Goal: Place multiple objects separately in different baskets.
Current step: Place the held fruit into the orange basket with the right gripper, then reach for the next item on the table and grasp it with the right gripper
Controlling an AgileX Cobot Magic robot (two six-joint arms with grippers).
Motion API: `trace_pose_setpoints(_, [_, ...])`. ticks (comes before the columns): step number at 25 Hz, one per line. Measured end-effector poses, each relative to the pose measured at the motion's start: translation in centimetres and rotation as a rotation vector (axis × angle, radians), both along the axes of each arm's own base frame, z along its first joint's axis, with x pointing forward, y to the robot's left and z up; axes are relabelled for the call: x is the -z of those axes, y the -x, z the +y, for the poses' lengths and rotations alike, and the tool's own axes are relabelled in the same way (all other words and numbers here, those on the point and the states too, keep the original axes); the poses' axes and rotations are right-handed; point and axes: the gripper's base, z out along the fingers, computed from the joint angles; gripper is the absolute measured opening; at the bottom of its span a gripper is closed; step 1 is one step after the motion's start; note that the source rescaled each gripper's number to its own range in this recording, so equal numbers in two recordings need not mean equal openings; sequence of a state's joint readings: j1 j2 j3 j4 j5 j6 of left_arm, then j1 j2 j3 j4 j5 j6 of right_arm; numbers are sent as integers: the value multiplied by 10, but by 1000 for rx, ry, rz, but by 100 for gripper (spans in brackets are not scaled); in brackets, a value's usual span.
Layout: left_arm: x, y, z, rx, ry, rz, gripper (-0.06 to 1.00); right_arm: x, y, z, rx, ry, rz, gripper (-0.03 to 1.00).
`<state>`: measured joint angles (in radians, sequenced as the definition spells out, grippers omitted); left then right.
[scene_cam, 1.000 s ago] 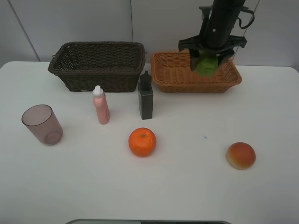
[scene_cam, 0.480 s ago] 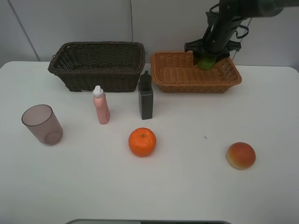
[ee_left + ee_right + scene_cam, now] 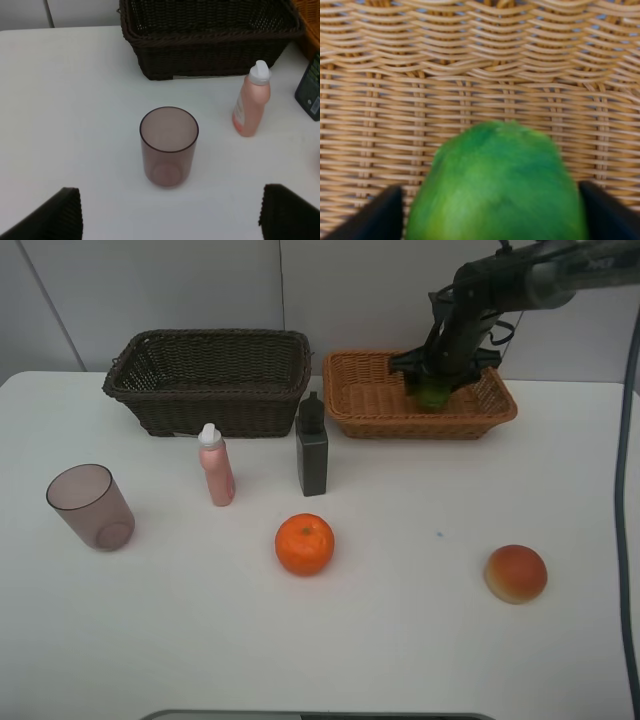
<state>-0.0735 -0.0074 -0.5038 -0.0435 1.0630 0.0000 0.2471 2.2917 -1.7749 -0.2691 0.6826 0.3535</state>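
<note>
My right gripper [image 3: 437, 380] reaches down into the light orange-tan basket [image 3: 420, 426] at the back right. The green round fruit [image 3: 495, 185] lies on the basket's woven floor between its fingers [image 3: 375, 215], which stand apart, with a sliver of wicker showing beside one. It is open. My left gripper [image 3: 170, 220] is open too, hovering high above the table, well back from the mauve cup [image 3: 169, 145], which stands upright. An orange [image 3: 304, 543], a peach-like fruit [image 3: 516, 573], a pink bottle [image 3: 215, 468] and a dark green bottle [image 3: 311, 450] rest on the white table.
The deep dark brown basket [image 3: 210, 400] stands at the back left, beside the light one; no object shows inside it. The dark green bottle stands just in front of the gap between the baskets. A grey wall runs behind the table.
My right gripper has come down from above the light basket into it with the green fruit, and its fingers have spread off the fruit. The left arm has not moved.
</note>
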Motion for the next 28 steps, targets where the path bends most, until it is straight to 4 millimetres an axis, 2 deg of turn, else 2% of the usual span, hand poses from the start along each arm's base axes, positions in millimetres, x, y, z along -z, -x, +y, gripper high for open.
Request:
trace_pose_setpoints(1, [0,0,0,0,0,0,91,0,0,0,1,1,2,79])
trace_pose_setpoints(2, [0,0,0,0,0,0,91,0,0,0,1,2,4,88])
trace_pose_setpoints(4, [0,0,0,0,0,0,91,-1,1,-1,3,4,9,95])
trace_pose_setpoints(8, [0,0,0,0,0,0,91,-13,4,-2,9,11,14,100])
trace_pose_setpoints(14, [0,0,0,0,0,0,91,-58,23,-7,-5,21,-6,100])
trace_pose_setpoints(18, [0,0,0,0,0,0,91,-71,59,-15,-6,12,34,100])
trace_pose_setpoints(20, [0,0,0,0,0,0,91,-73,84,-21,-2,10,73,100])
trace_pose_setpoints(24, [0,0,0,0,0,0,91,-73,139,-33,8,5,145,100])
trace_pose_setpoints(28, [0,0,0,0,0,0,91,-67,184,-44,10,10,194,100])
